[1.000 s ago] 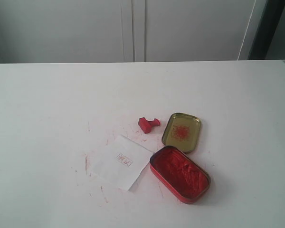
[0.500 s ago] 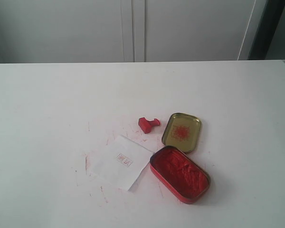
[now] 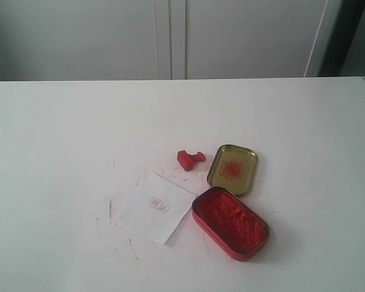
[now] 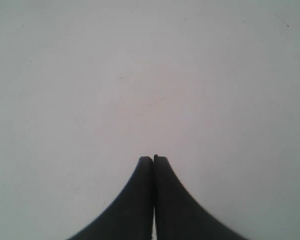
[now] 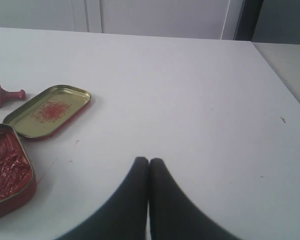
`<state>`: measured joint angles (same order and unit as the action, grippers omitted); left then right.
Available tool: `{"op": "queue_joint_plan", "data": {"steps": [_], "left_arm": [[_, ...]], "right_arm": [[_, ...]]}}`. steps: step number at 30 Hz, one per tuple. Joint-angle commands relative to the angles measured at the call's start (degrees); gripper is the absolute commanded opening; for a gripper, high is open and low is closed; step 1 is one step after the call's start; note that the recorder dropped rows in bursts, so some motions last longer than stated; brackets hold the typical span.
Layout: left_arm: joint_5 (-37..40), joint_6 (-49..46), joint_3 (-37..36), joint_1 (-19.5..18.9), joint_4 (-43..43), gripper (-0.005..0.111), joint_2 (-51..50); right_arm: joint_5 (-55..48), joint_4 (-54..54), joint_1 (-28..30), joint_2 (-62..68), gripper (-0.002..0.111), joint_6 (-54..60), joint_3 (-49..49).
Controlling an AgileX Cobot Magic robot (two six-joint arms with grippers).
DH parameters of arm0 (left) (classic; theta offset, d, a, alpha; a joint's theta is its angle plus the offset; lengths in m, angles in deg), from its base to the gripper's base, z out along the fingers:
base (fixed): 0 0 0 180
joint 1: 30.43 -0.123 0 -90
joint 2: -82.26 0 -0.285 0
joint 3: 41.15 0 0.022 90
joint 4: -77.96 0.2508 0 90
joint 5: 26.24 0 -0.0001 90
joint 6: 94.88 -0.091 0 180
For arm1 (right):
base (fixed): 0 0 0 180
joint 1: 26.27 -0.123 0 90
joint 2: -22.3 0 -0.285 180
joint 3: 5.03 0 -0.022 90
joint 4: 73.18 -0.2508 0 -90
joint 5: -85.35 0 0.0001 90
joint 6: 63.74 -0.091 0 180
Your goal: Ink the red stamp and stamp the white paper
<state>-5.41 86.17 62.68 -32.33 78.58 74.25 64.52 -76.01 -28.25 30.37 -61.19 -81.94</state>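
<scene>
Exterior view: the red stamp [image 3: 190,158] lies tipped on its side on the desk [image 3: 61,134], just beside the gold lid [image 3: 233,168]. The ink tin [image 3: 231,222] sits open, so its ink can be reached. Its corner touches the white paper [image 3: 155,207], which lies flat and bears a red imprint. No arm shows.

Left wrist view: the left end effector [image 4: 153,159] is pressed together over bare desk.

Right wrist view: the right end effector [image 5: 149,161] is pressed together and empty, well apart from the stamp [image 5: 2,95].

A white tabletop [image 3: 61,134] fills most of the exterior view under soft, even light. Pale cabinet panels [image 3: 79,36] with vertical seams stand at 12 o'clock, and a dark strip [image 3: 342,36] at 1 o'clock.
</scene>
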Motion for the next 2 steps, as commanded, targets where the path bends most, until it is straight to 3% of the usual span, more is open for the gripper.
{"op": "queue_joint_plan", "data": {"steps": [1,2], "left_arm": [[0.0,0.2,-0.4,0.5,-0.2,0.000,0.2],[0.0,0.2,-0.4,0.5,-0.2,0.000,0.2]], "right_arm": [[0.8,-0.2,-0.2,-0.3,0.000,0.2,-0.3],[0.8,-0.2,-0.2,-0.3,0.000,0.2,-0.3]]}}
